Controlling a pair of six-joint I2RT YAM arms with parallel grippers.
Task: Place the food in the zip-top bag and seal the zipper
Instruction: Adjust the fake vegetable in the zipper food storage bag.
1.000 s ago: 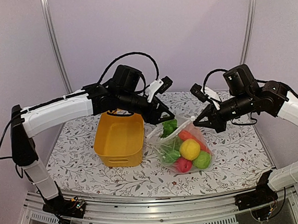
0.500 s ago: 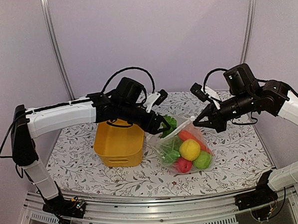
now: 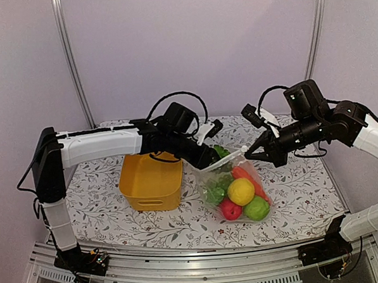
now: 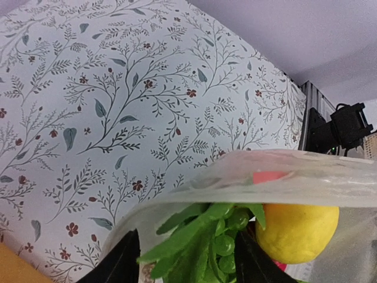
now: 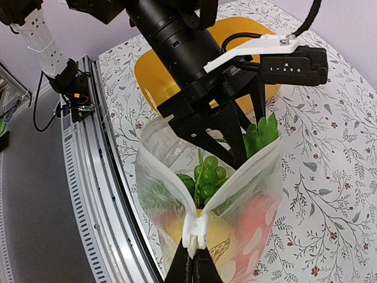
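Loading step: we noted the right gripper (image 5: 194, 262) pinched shut on the zip-top bag (image 5: 259, 177) at its zipper (image 5: 194, 230), mouth up beside the yellow tub (image 3: 149, 175), the left gripper (image 3: 214, 158) straddling lettuce (image 4: 194, 233) inside the mouth, grip unclear; next we judged release, withdrawal, then sealing.

1. Left gripper (image 4: 187, 250): the wrist view's bottom edge cuts off both fingers under the mouth of the zip-top bag (image 4: 283, 177); their hold on the lettuce (image 4: 188, 230) cannot be told.
2. Lemon (image 4: 297, 233): top hidden behind the bag's cloudy rim in the left wrist view.
3. Bag's lower end: cut off in the right wrist view.
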